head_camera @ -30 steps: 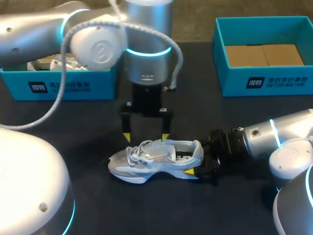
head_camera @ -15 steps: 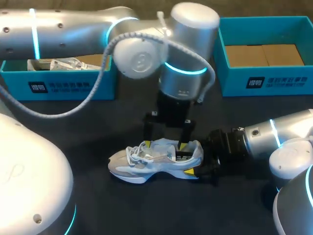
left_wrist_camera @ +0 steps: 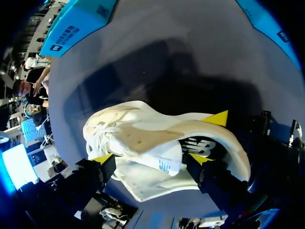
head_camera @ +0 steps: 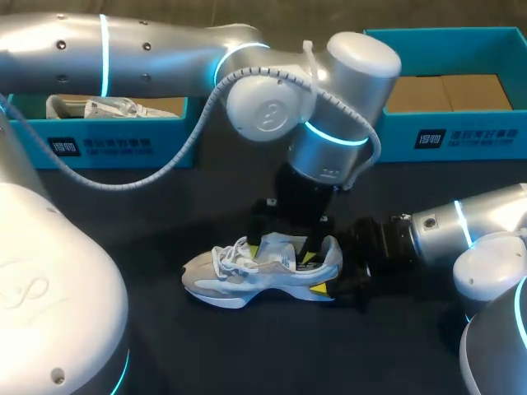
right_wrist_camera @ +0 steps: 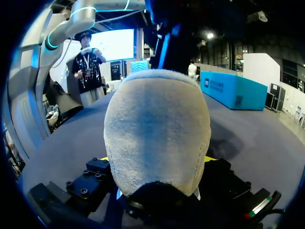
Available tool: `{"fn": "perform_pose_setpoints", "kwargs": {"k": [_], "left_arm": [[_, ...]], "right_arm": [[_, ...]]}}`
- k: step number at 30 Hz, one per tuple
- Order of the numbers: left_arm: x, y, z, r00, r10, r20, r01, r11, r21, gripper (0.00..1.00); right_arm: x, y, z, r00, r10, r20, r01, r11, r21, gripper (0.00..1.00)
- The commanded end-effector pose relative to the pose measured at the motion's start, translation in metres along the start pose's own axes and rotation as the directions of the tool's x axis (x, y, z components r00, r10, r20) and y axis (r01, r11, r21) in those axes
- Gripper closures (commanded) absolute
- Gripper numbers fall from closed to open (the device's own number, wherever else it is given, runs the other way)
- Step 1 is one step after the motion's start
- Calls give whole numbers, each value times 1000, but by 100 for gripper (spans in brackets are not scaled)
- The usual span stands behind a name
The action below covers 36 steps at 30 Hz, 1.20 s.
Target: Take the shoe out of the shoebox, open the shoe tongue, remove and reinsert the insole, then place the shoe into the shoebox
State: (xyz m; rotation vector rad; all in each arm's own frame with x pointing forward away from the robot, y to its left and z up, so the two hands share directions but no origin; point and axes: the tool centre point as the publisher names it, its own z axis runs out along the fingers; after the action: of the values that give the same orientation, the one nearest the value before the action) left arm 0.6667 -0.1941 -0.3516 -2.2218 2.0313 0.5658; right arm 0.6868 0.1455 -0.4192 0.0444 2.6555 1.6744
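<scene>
The table (head_camera: 247, 354) is carrying two teal boxes at its far edge. The left box (head_camera: 107, 144) is holding a second pale shoe (head_camera: 90, 107), and the right box (head_camera: 461, 136) is showing only cardboard. Only the head view is showing these contents.

The left arm (head_camera: 165, 49) is reaching past the middle and bending down over the shoe (head_camera: 247, 276). The shoe is sitting on its sole on the table, outside both boxes, in front of the gap between them. The right arm (head_camera: 461, 226) is lying low along the table toward the heel.

The head view is showing the left gripper (head_camera: 282, 247) below its own wrist. The left wrist view is showing it spread wide, not clamping. One yellow tip is hovering by the laces and the other over the shoe's mouth, where the dark insole (left_wrist_camera: 198, 147) is showing.

The right gripper (head_camera: 336, 276) is clamping the heel. The right wrist view is showing the heel filling the space between its fingers, with yellow peeking out on both sides.
</scene>
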Motion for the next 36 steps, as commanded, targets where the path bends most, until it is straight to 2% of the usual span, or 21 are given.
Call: {"fn": "perform_pose_setpoints", "kwargs": {"k": [1,6,9,13,17,20,23,26,33,36], "left_arm": [[2,-1,10,1000,0,19,0,1000,-14,0],[-9,1,14,999,3,42,-2,1000,-26,0],[-16,3,13,999,-5,46,6,1000,-23,8],[-26,4,9,999,-14,30,15,1000,-26,24],[-34,5,3,1000,-17,2,17,1000,-20,27],[-40,6,-1,1000,-22,-14,21,1000,-13,35],[-43,5,-2,999,-27,-23,26,1000,-10,38],[-45,2,-1,999,-36,-35,35,999,-15,50],[-36,2,1,999,-31,-28,31,999,-21,58],[-30,4,0,1000,-21,-20,21,1000,-9,57]], "right_arm": [[0,0,4,1000,1,0,-1,1000,4,100],[0,0,4,1000,1,0,-1,1000,4,100],[0,0,4,1000,1,0,-1,1000,4,100],[0,0,4,1000,1,0,-1,1000,4,100],[0,0,4,1000,1,0,-1,1000,4,100],[0,0,4,1000,1,0,-1,1000,4,100],[0,0,4,1000,1,0,-1,1000,4,100],[0,0,4,1000,1,0,-1,1000,4,100],[0,0,4,1000,1,0,-1,1000,4,100],[0,0,4,1000,1,0,-1,1000,4,100]]}}
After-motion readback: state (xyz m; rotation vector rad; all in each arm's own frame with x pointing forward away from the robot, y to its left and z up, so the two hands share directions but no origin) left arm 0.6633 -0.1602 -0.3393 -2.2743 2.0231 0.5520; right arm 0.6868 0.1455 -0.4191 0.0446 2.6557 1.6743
